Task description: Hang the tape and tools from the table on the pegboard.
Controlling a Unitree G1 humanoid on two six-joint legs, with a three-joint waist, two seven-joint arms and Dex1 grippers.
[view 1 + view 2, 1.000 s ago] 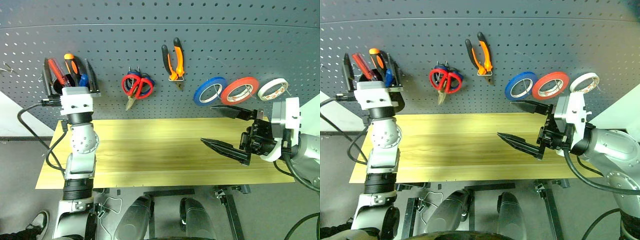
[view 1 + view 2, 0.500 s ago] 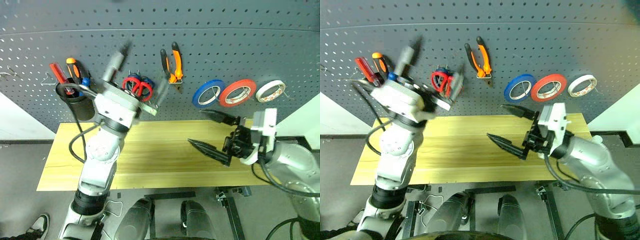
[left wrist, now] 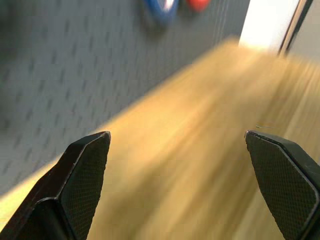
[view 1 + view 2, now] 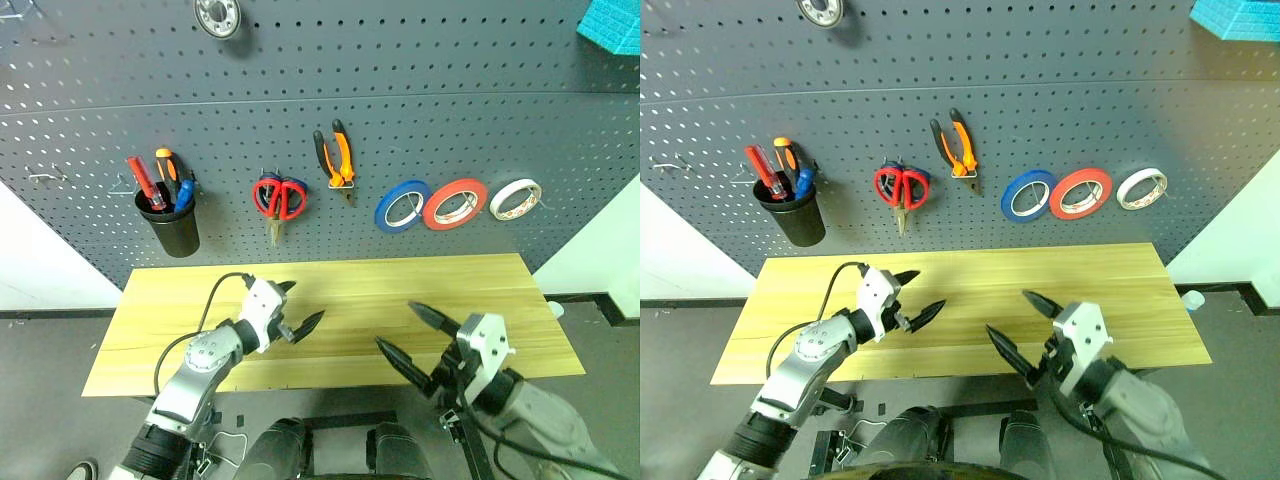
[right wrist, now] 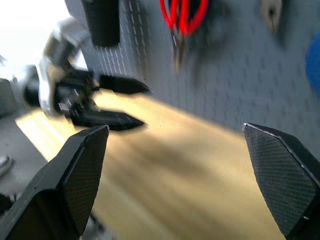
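Note:
The red tape [image 4: 455, 203] hangs on the dark grey pegboard [image 4: 450, 100], between a blue roll [image 4: 403, 207] and a white roll [image 4: 515, 198]. Left of them hang the orange-and-black pliers [image 4: 336, 160] and the red-handled scissors [image 4: 279, 198]. A slim red-handled screwdriver [image 4: 140, 180] stands in the black cup [image 4: 168, 222]. My left gripper [image 4: 305, 300] hovers open and empty low over the yellow table [image 4: 480, 280], left of centre. Over the table's front right my right gripper [image 4: 395, 324] is open and empty too.
An orange-and-black screwdriver [image 4: 163, 160] shares the cup. Bare wire hooks [image 4: 45, 178] stick out at the board's left. A round metal fitting [image 4: 216, 15] and a teal block [image 4: 610, 25] sit near the board's top. The right wrist view catches my left gripper [image 5: 120, 102] over the wood.
Both arms have dropped from pegboard height to low over the table's front. The left gripper swung down and right, away from the cup. The camera now shows more of the board's top.

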